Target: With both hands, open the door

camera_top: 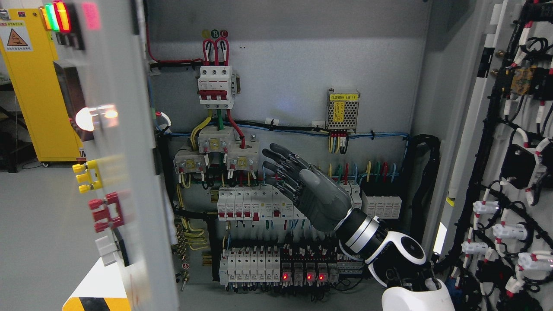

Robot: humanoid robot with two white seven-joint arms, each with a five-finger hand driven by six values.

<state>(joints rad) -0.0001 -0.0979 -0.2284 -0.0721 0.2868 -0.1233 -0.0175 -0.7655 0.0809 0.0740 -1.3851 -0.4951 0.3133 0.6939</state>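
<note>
A grey electrical cabinet stands with the right door swung wide and the left door partly open. The left door [125,181] fills the picture's left side and looks blurred; it carries indicator lamps and coloured switches. The right door [510,142] is swung out at the right, showing its wired inner face. My right hand [285,170] comes in from the lower right and hangs in front of the cabinet's interior, fingers spread and pointing up-left, holding nothing and touching neither door. My left arm is out of view.
Inside are a red-topped breaker [215,86], rows of white breakers [250,203], a small power supply [342,110] and coloured wiring. A yellow cabinet [34,86] stands at the far left on grey floor.
</note>
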